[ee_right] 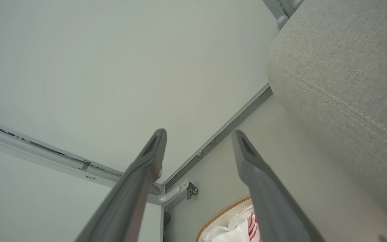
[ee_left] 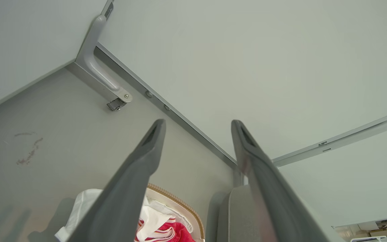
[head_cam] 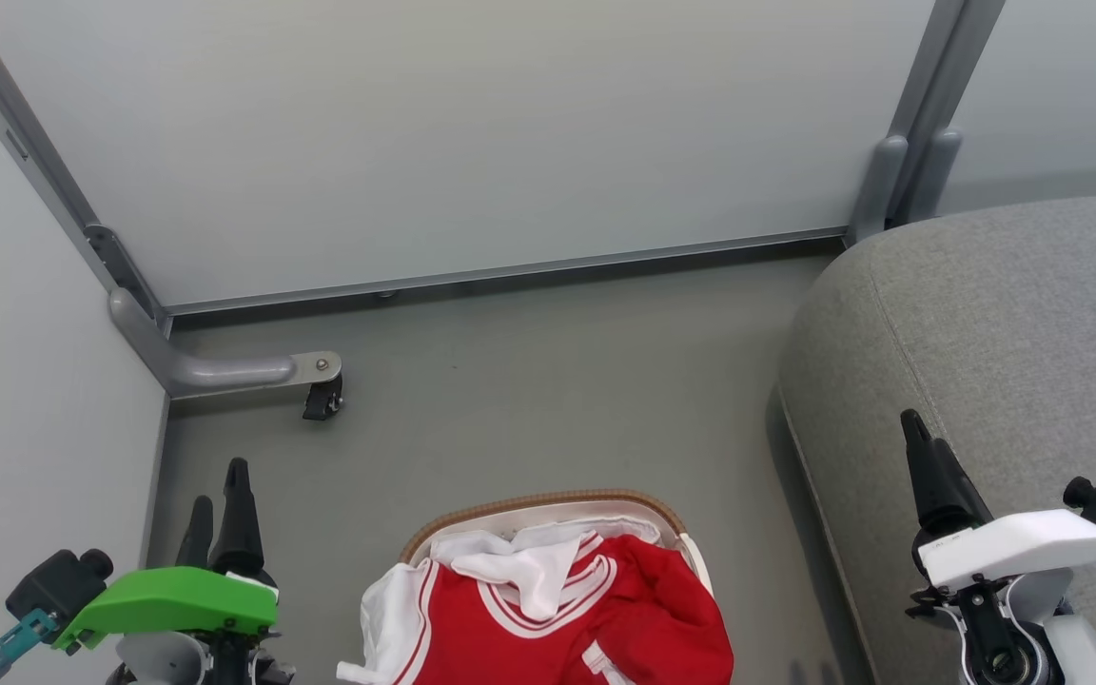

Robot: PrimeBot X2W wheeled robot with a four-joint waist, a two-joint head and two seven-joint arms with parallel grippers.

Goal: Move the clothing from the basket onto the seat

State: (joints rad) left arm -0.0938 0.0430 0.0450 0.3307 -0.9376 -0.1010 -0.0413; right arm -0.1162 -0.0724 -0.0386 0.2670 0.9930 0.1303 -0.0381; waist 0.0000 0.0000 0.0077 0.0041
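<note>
Head view shows you the clothing (head_cam: 567, 609) heaped in the basket (head_cam: 548, 499) on the floor (head_cam: 529, 381), near centre, with the seat (head_cam: 1005, 333) just to its right. Your left gripper (ee_left: 197, 122) hangs left of the basket, fingers spread wide and empty. Your right gripper (ee_right: 200, 133) hovers above the seat's left edge, fingers likewise parted, holding nothing.

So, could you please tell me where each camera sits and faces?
Head view: on the head, looking down at the basket, clothing and seat; left gripper and right gripper at bottom corners.
Left wrist view: on that wrist, along its open fingers toward floor and partition.
Right wrist view: on that wrist, along its open fingers, seat beside.
Both wrist views share the basket rim and castor.
</note>
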